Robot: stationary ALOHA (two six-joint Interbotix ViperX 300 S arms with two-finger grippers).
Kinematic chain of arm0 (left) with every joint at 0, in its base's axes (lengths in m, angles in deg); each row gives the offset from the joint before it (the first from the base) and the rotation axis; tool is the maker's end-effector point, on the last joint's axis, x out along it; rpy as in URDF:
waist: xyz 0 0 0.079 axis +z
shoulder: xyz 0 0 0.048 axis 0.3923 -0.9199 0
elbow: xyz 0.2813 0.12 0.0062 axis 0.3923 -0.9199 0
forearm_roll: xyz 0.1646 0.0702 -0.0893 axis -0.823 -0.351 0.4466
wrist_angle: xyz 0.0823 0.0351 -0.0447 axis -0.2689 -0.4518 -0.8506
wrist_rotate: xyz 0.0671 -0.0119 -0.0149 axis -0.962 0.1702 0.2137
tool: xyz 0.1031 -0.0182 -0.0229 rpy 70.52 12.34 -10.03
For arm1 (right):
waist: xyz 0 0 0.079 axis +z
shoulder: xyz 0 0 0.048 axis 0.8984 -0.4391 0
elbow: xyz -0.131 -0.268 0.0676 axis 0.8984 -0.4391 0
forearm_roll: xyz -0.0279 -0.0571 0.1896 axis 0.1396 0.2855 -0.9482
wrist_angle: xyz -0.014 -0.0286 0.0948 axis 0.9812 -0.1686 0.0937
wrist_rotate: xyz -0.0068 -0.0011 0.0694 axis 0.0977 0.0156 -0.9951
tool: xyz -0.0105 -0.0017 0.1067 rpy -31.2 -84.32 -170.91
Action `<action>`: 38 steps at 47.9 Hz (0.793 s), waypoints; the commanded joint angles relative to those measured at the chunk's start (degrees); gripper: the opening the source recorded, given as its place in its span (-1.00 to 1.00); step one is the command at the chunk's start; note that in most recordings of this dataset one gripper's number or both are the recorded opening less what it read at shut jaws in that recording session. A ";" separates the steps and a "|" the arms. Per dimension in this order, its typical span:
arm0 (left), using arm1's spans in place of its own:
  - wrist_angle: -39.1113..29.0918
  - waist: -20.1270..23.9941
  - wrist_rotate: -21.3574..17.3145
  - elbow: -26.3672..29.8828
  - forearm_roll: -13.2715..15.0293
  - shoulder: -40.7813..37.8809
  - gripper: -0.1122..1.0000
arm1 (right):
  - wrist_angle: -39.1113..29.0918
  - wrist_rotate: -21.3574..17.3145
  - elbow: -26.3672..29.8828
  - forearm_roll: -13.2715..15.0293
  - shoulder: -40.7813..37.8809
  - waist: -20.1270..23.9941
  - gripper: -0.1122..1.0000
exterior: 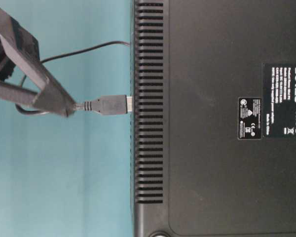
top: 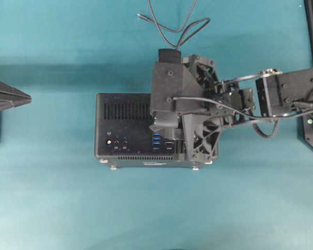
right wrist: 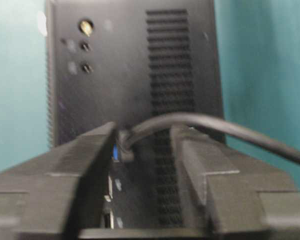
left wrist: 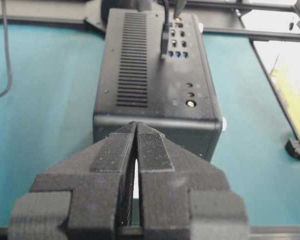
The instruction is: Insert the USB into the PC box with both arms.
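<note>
The black PC box (top: 122,112) lies mid-table with its port face up. The dark grey USB (exterior: 111,104) stands against that face, a short strip of its metal tip showing at the box's (exterior: 212,59) edge. In the left wrist view the USB (left wrist: 164,45) rises beside the blue ports (left wrist: 177,54). My right gripper (right wrist: 142,131) hangs over the box, open, with the USB (right wrist: 125,149) between its fingers next to the left one; one finger (exterior: 54,96) sits at the cable just behind the plug. My left gripper (left wrist: 136,126) is shut on nothing, a little short of the box's (left wrist: 155,95) end, and also shows at the far left (top: 26,97).
The thin cable (top: 172,26) loops on the teal table behind the box, its loose end (top: 142,16) lying at the back. The right arm (top: 281,96) reaches in from the right edge. Black frame rails (left wrist: 250,34) run along the far side.
</note>
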 commanded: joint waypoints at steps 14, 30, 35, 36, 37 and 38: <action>0.35 -0.09 0.09 0.79 -0.09 -0.35 -0.80 | 6.50 -3.08 -4.31 -0.18 3.87 -0.35 -0.55; 0.35 -0.09 0.09 0.70 -0.18 -0.35 -0.80 | 12.83 -7.12 -8.53 -0.44 5.01 -0.26 -0.62; 0.35 -0.09 0.09 0.70 -0.18 -0.35 -0.80 | 13.71 -7.12 -8.96 -1.76 5.01 -0.09 -0.62; 0.35 -0.09 0.09 0.70 -0.18 -0.35 -0.80 | 13.71 -7.12 -8.96 -2.02 5.01 0.00 -0.62; 0.35 -0.09 0.09 0.79 -0.09 -0.35 -0.80 | 13.71 -7.03 -8.96 -2.20 5.01 0.09 -0.62; 0.35 -0.09 0.09 0.70 -0.18 -0.35 -0.80 | 13.71 -7.03 -8.96 -2.37 5.01 0.09 -0.62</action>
